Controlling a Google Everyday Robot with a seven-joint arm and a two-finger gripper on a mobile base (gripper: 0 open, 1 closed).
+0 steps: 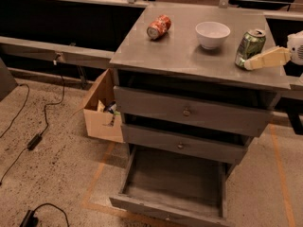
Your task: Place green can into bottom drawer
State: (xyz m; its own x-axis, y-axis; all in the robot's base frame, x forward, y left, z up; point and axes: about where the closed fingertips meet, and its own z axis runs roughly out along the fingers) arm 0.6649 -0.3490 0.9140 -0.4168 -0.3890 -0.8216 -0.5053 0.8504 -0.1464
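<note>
The green can (250, 45) stands upright on the grey cabinet top (180, 51), near its right edge. My gripper (258, 60) reaches in from the right edge of the view. Its cream tip is in front of the lower right side of the can. It does not hold the can. The bottom drawer (173, 181) is pulled out at floor level and its tray has nothing in it. The two upper drawers (189, 111) with round knobs are pushed in.
A red-orange can (158, 27) lies on its side at the back left of the cabinet top. A white bowl (212, 34) stands between the two cans. An open cardboard box (100, 112) sits on the floor left of the cabinet. Cables (35, 138) lie on the floor at left.
</note>
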